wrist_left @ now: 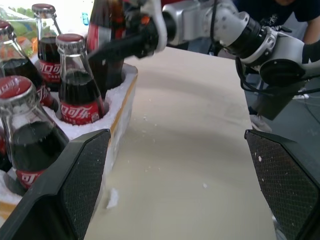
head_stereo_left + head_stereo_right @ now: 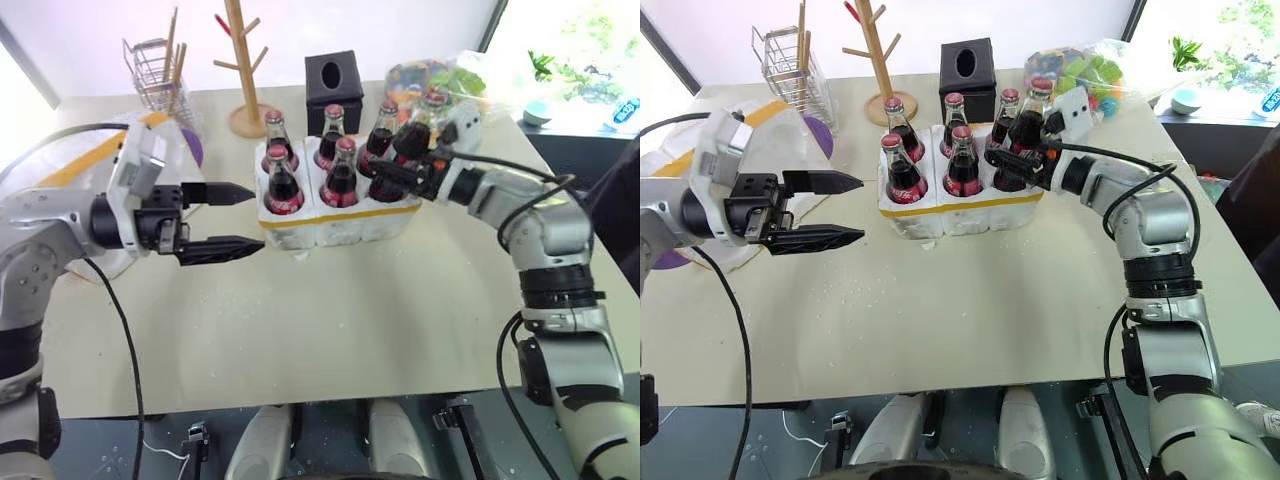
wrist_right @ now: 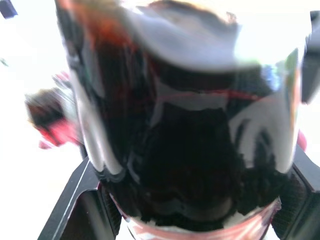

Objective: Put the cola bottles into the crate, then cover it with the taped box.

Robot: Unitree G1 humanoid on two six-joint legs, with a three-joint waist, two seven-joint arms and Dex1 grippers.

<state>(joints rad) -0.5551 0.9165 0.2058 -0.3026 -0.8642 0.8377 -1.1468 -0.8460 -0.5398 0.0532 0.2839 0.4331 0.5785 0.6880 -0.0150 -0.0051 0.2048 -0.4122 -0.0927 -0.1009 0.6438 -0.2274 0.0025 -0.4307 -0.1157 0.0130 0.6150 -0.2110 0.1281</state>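
Cola bottles [image 2: 283, 183] sit five in the crate [image 2: 335, 222] mid-tabletop [image 2: 330, 320], left tool [image 2: 222, 220] spread wide and empty just beside the crate's left end, right tool [image 2: 1012, 160] clamped on the sixth bottle [image 2: 1028, 118] over the crate's right end.

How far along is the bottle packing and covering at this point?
Five cola bottles stand in the crate. The right gripper holds the sixth bottle at the near right hole. The left gripper is open. The taped box is not yet on.
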